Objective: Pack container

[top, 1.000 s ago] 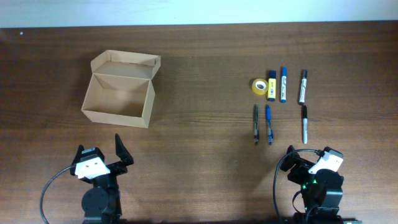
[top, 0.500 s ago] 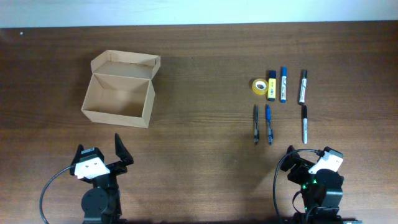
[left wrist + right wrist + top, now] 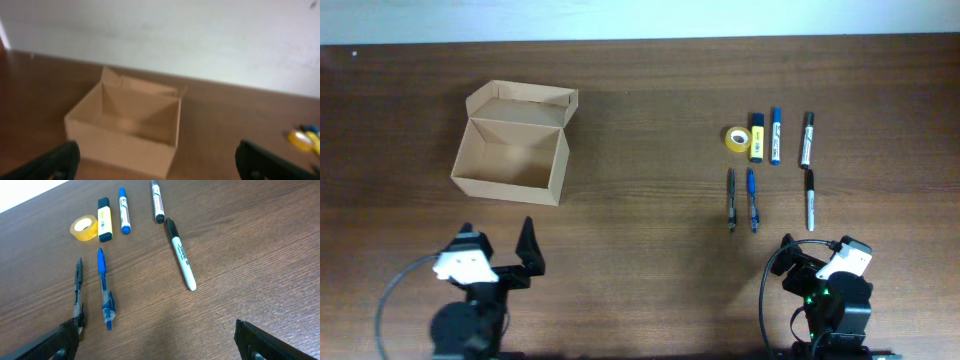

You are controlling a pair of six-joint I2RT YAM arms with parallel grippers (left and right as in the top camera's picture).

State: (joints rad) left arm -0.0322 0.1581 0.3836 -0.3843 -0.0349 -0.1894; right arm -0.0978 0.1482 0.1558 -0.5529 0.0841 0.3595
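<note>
Cardboard box [image 3: 510,160] sits on the left half of the desk [image 3: 640,100], lid flap tipped back, just ahead of the left pincer [image 3: 497,238], whose jaws are spread wide; only desk surface lies between them. Right pincer [image 3: 160,347], likewise spread and gripping nothing, hangs near a blue pen [image 3: 104,292], black marker [image 3: 180,255], yellow highlighter [image 3: 103,219] and tape roll [image 3: 83,228], well apart from the box.

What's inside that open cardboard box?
Nothing shows inside the cardboard box, only its bare floor and walls. In the left wrist view, its near wall hides the floor's front strip.
</note>
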